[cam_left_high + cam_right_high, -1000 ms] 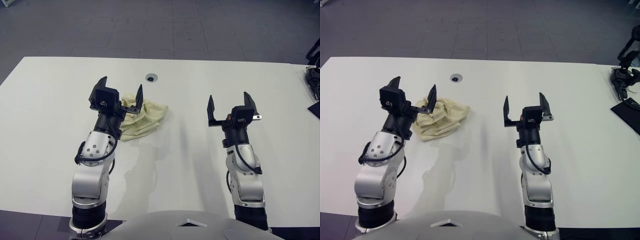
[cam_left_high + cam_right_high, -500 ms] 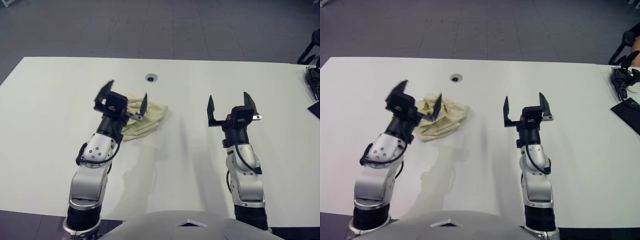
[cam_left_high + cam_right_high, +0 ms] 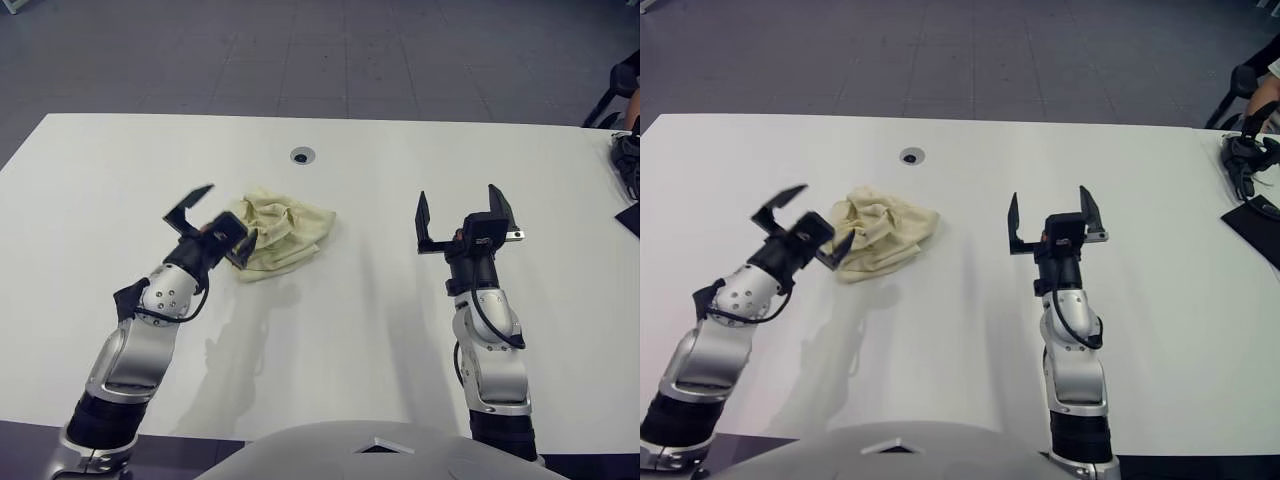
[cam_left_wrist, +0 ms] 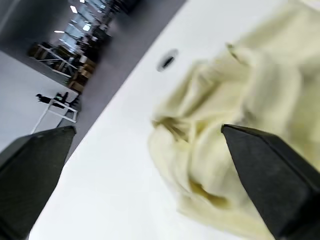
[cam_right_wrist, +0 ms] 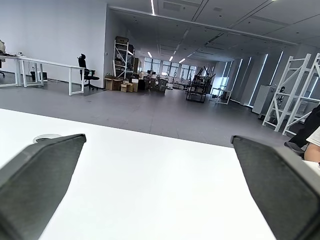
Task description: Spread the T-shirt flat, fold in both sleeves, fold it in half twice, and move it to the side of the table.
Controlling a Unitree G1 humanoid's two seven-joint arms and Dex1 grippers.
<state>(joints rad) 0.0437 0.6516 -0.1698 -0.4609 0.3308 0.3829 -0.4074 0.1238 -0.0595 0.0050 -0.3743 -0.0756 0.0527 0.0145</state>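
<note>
The T-shirt (image 3: 285, 228) lay crumpled in a pale yellow heap on the table (image 3: 100, 170). It was not spread and not folded. The left gripper (image 3: 228, 215) was tilted on its side, its jaws wide apart and holding nothing. One finger (image 3: 243, 248) was at the near edge of the heap; whether it touched the cloth I could not tell. The other finger (image 3: 190, 204) was raised clear of the cloth, on the side away from it. In the left wrist view the shirt lay just ahead of the jaws and toward one finger. A round hole (image 3: 302, 155) in the table sat beyond the shirt, farther from those jaws. The right gripper (image 3: 458, 200) was well apart from the shirt, upright, its jaws wide apart and empty, with bare table ahead of them.
</note>
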